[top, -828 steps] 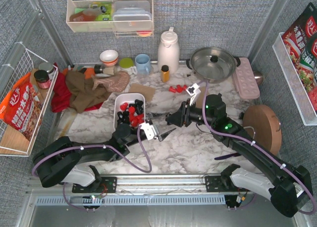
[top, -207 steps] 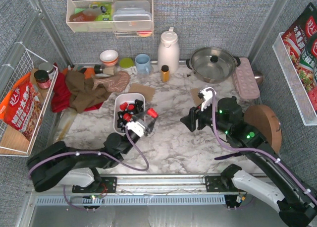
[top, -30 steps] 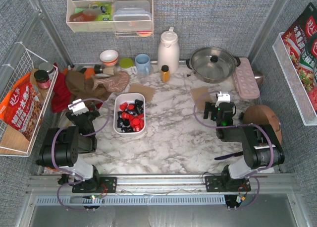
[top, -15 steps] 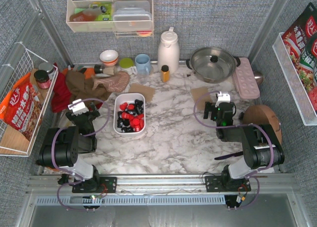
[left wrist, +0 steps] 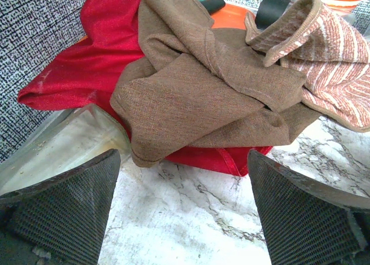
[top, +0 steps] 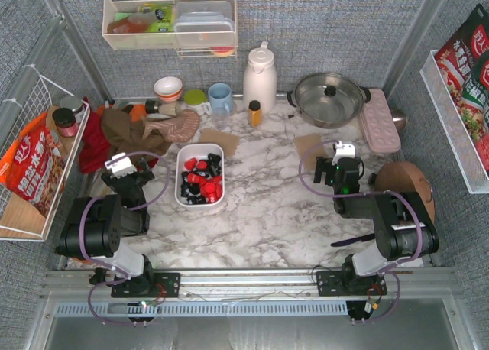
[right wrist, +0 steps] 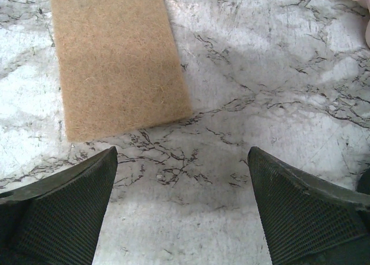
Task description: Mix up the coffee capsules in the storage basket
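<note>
While left pincer [left wrist: 182, 178] and right pincer [right wrist: 182, 178] gape by the marble worktop's [top: 260, 212] sides, one shallow white plastic basket [top: 178, 174] of red and black capsules [top: 200, 183] sits between.

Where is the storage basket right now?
In the top view, the storage basket stands on the marble table, left of centre. A tan mat lies just behind it, and the brown cloth is to its rear left.

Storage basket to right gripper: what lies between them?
Nothing: only bare marble table separates the storage basket and right gripper, shown in the top external view.
</note>
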{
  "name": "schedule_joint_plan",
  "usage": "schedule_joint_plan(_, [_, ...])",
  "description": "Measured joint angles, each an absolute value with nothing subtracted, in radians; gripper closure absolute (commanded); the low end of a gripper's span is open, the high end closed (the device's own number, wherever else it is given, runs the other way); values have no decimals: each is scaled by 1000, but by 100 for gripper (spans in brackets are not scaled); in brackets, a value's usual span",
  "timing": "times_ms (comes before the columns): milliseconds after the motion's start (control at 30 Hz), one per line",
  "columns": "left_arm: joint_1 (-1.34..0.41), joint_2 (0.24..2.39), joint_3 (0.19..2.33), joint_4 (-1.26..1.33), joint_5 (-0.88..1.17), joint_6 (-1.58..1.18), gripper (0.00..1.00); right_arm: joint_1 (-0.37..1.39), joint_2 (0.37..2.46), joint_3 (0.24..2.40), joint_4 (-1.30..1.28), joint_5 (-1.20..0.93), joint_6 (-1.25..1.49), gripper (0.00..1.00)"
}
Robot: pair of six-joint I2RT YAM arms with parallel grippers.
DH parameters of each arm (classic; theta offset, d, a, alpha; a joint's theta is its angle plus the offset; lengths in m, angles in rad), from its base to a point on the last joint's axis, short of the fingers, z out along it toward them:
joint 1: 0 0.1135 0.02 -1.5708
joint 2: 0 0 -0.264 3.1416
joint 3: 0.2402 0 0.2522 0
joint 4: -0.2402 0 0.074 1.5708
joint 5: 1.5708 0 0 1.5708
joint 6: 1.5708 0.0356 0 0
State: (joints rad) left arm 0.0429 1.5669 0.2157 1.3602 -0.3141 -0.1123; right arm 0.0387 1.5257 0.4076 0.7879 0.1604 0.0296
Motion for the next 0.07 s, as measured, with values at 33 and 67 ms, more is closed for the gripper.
schedule_joint_plan(33, [43, 1567, 216, 1360, -314, -112, 1, 39, 1526, 410, 785, 160, 30, 1])
schedule_joint_plan(67, [43, 1567, 216, 1360, -314, -112, 1, 38, 1526, 412, 783, 160, 30, 1])
